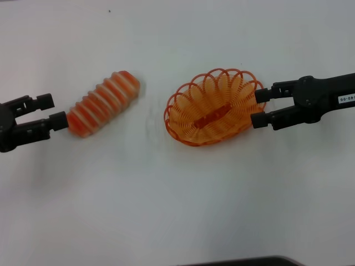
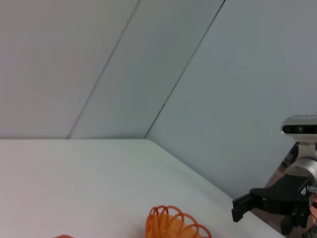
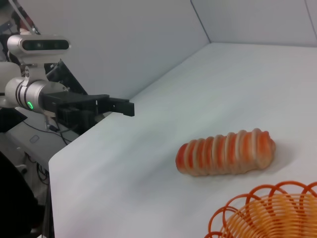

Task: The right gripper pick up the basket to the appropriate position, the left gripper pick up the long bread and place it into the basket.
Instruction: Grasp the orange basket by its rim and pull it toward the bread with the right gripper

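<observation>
The long bread (image 1: 102,103), orange-red with cream stripes, lies slantwise on the white table (image 1: 166,199), left of centre. My left gripper (image 1: 52,110) is open just left of the bread's near end, its fingers well above the table and not touching the bread. The orange wire basket (image 1: 213,108) stands right of centre, empty. My right gripper (image 1: 259,107) is open, with its fingers raised above the basket's right end. The right wrist view shows the bread (image 3: 225,152), the basket's rim (image 3: 267,213) and the left gripper (image 3: 116,104). The left wrist view shows the basket (image 2: 173,228) and the right gripper (image 2: 242,208).
The table's far edge meets a grey wall (image 2: 148,74). A dark object (image 1: 244,261) shows at the table's front edge. Bare table lies between the bread and the basket.
</observation>
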Robot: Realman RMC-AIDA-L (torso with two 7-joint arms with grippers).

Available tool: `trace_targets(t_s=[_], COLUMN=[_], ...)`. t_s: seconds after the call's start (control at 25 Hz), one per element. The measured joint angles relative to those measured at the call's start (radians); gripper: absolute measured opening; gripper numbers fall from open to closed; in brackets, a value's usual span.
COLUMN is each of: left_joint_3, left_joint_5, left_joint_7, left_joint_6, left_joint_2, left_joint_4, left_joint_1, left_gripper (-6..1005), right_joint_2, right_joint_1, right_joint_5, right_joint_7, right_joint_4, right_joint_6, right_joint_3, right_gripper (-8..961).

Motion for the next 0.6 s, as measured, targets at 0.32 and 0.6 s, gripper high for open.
trace_targets(t_s=[0.32,0.6], left_joint_3=[0.000,-0.004], left_joint_5=[0.031,0.065], left_joint_7=[0.001,0.002], left_joint_6=[-0.001,-0.024], left_joint_2=[-0.014,-0.014], left_joint_4=[0.015,0.020], left_joint_1=[0.001,-0.004], left_gripper=[861,860], right_joint_2=[-0.002,-0.007], right_joint_1=[0.000,-0.007], right_joint_5=[-0.013,-0.019], right_joint_7=[0.003,0.006], right_joint_4=[0.000,0.000], right_joint_6=[-0.004,-0.005], right_joint_3=[-0.001,0.009], right_gripper=[936,928])
